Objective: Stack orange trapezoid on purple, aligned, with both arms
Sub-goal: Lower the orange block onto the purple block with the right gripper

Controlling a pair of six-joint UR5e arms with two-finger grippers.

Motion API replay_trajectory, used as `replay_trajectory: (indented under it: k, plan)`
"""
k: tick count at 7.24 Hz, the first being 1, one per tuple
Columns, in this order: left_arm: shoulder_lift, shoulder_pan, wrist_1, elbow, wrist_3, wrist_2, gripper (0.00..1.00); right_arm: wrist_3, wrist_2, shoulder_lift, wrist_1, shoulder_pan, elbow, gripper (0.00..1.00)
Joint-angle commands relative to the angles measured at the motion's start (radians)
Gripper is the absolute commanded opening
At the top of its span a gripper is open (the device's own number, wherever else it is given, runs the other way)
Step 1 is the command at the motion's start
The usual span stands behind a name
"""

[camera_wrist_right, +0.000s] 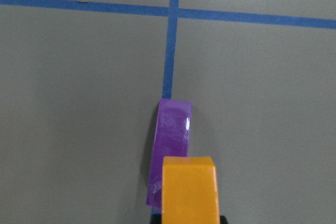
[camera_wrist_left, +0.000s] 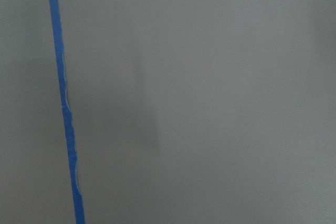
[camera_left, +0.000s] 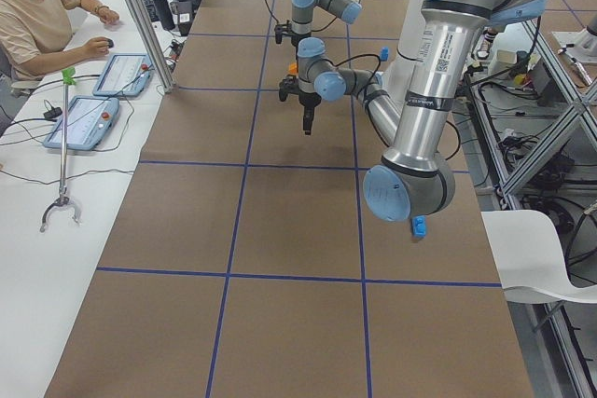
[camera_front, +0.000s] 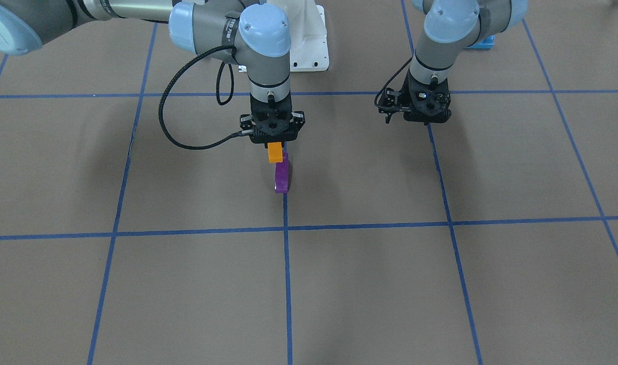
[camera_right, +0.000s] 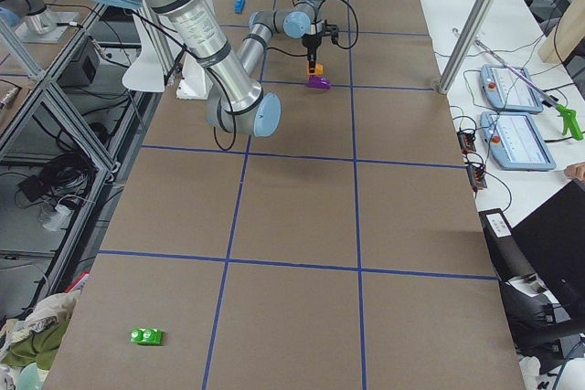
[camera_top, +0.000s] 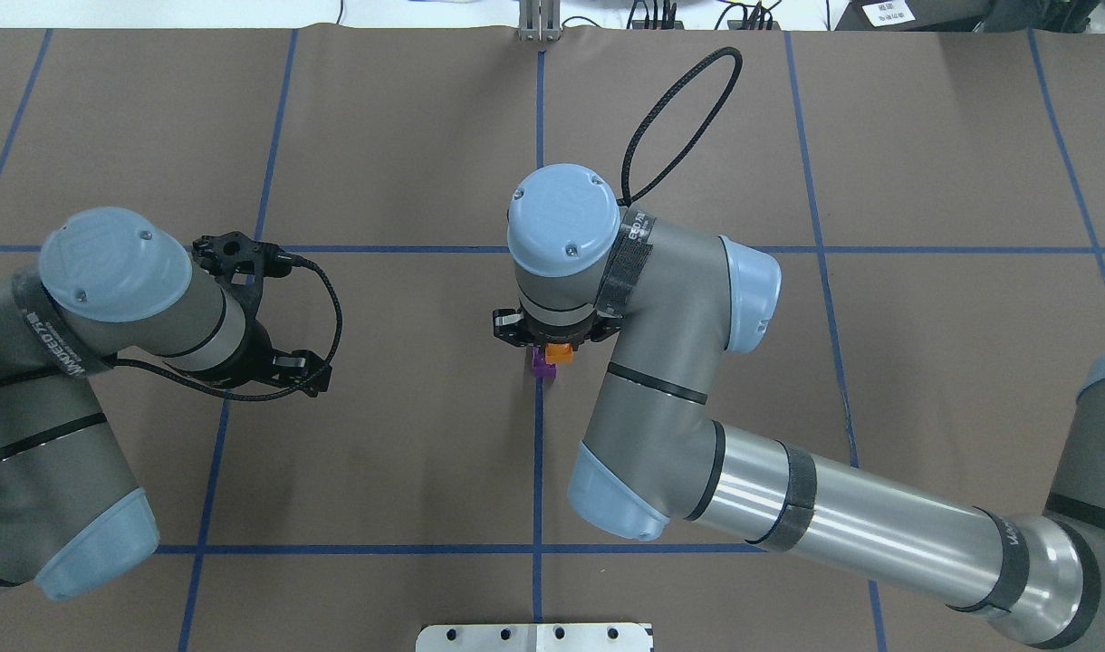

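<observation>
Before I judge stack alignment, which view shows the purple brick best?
Right wrist-mounted: the purple brick lies large mid-frame, the orange trapezoid overlapping its near end. Front-facing shows it smaller below the right hand; overhead, only a sliver; exterior right, a speck.

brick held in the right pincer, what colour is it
The brick is orange, clearest in the right wrist-mounted view.

upper trapezoid (camera_front: 275,152) over lower trapezoid (camera_front: 281,175) | lower trapezoid on table (camera_front: 187,284)
</observation>
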Motion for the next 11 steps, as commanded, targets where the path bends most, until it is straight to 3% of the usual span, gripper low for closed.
replay_trajectory:
  k: [1,4,11]
  plan:
    - [-0.002,0.001,0.001,0.001,-0.001,0.0,1.0,-0.002,0.002,0.0,0.006,0.001,-0.023,0.0]
    - [-0.005,0.002,0.0,0.001,-0.001,0.0,1.0,0.07,0.027,-0.004,0.175,0.003,-0.079,0.0]
    - [-0.011,0.004,0.0,0.001,-0.006,0.0,1.0,0.069,0.021,-0.003,0.094,-0.005,-0.079,0.0]
